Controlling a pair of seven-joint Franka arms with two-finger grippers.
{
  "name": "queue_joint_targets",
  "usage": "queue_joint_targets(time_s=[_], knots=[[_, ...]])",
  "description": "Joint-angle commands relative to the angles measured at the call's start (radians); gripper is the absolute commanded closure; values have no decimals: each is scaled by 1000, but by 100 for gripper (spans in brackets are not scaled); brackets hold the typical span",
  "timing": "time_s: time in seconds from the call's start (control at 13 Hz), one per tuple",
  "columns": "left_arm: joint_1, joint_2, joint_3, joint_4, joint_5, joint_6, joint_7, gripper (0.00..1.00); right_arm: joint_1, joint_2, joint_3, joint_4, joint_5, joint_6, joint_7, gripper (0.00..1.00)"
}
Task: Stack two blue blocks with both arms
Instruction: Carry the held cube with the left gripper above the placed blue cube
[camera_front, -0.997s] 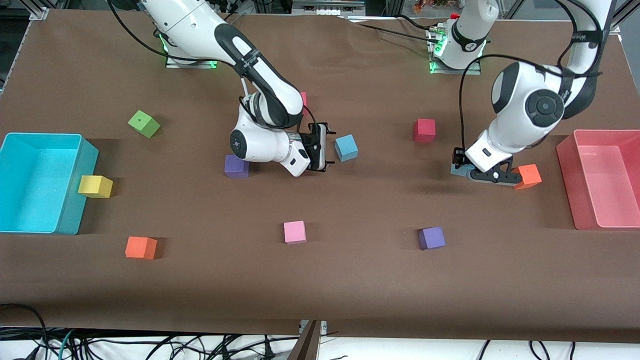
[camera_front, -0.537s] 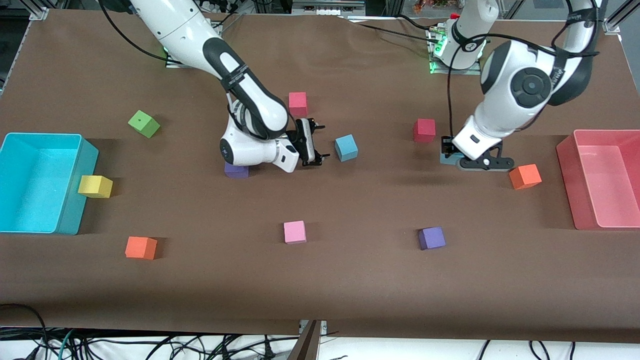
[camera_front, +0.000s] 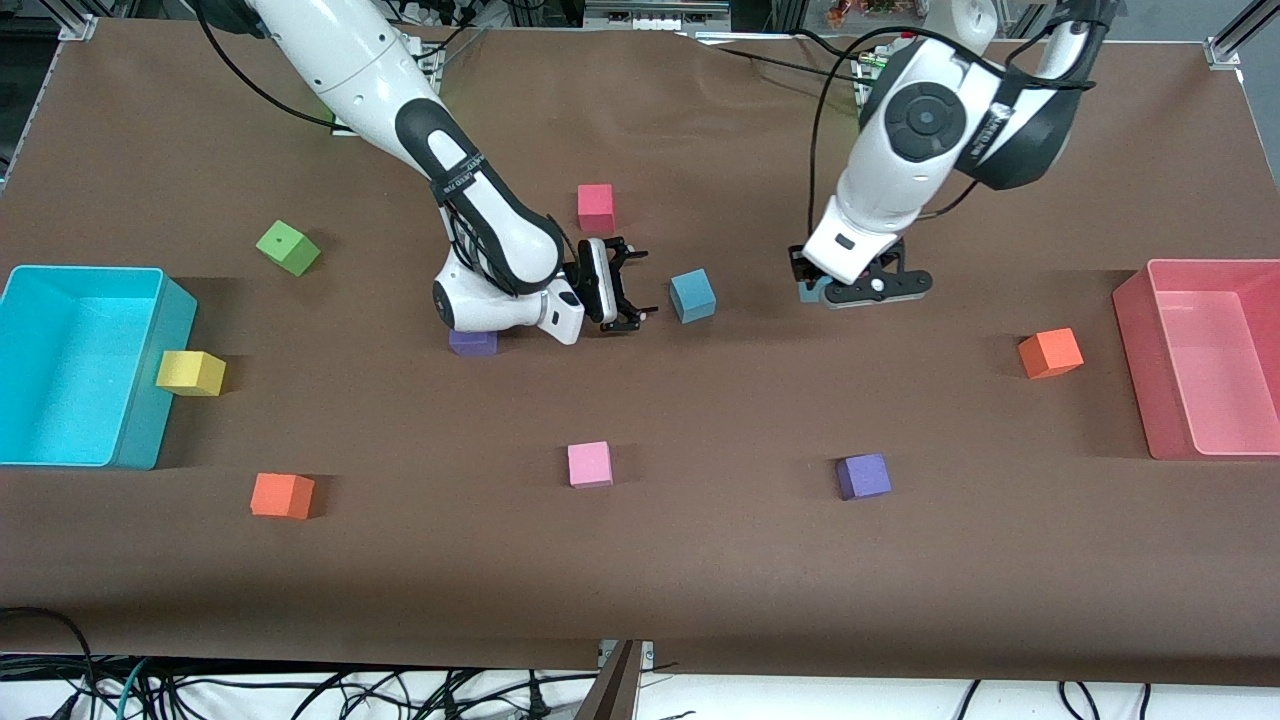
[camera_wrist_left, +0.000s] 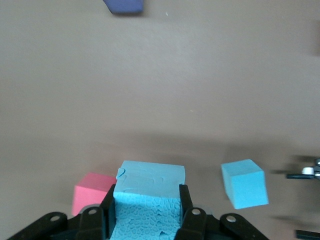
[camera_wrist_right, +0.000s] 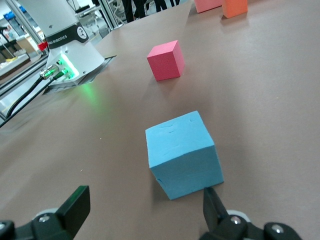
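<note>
One blue block (camera_front: 692, 295) sits on the table mid-way between the arms; it also shows in the right wrist view (camera_wrist_right: 182, 152) and the left wrist view (camera_wrist_left: 243, 183). My right gripper (camera_front: 638, 288) is low beside it, open, with the block just ahead of the fingertips (camera_wrist_right: 214, 202). My left gripper (camera_front: 816, 290) is shut on the second blue block (camera_wrist_left: 150, 197) and holds it above the table, over a red block (camera_wrist_left: 90, 192), toward the left arm's end from the resting block. In the front view the held block is mostly hidden by the hand.
Loose cubes: red, red (camera_front: 596, 207), purple (camera_front: 472, 342), pink (camera_front: 590, 464), purple (camera_front: 863, 476), orange (camera_front: 1050, 352), orange (camera_front: 282, 495), yellow (camera_front: 190, 372), green (camera_front: 288, 247). A cyan bin (camera_front: 150, 400) stands at the right arm's end, a pink bin (camera_front: 1135, 330) at the left arm's.
My left arm has carried its blue block away from the orange cube toward the resting blue block. My right gripper has drawn back slightly from the resting block.
</note>
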Motion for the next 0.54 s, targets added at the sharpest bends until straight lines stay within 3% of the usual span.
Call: queue_joint_targets(time_s=[0.0,0.46], knots=[[-44,76,-12,95,-10,-19,-112,100,-18,1,19,-1,30,-6,-32,0],[-90,150,-18,115,-5,63,-262,100,-18,21,19,1,36,-4,-61,0]])
